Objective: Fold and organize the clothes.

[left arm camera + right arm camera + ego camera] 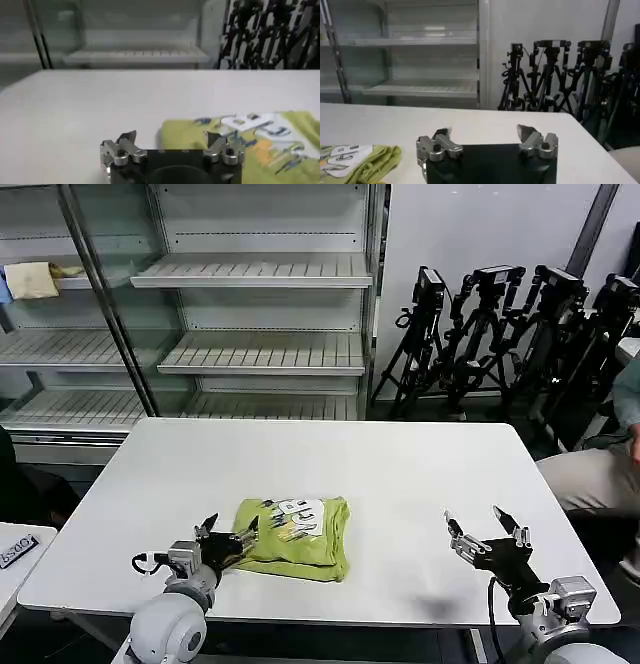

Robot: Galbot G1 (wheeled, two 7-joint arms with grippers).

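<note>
Left gripper (228,536): jaws parted, at the near left edge of the T-shirt (294,536), one finger touching or just over the cloth.

T-shirt: lime, folded into a compact bundle, on the white table (400,484), near the front, left of centre. The pictures show a white printed graphic on top. Probably light, soft, limp; best pinched at a folded edge.

Right gripper (487,535): jaws parted, empty, well apart from the shirt.

Left wrist view gives the print close up; right wrist view gives the bundle's layered right edge.

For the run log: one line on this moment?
T-shirt: folded, on table | left gripper: open, at its edge | right gripper: open, apart
</note>
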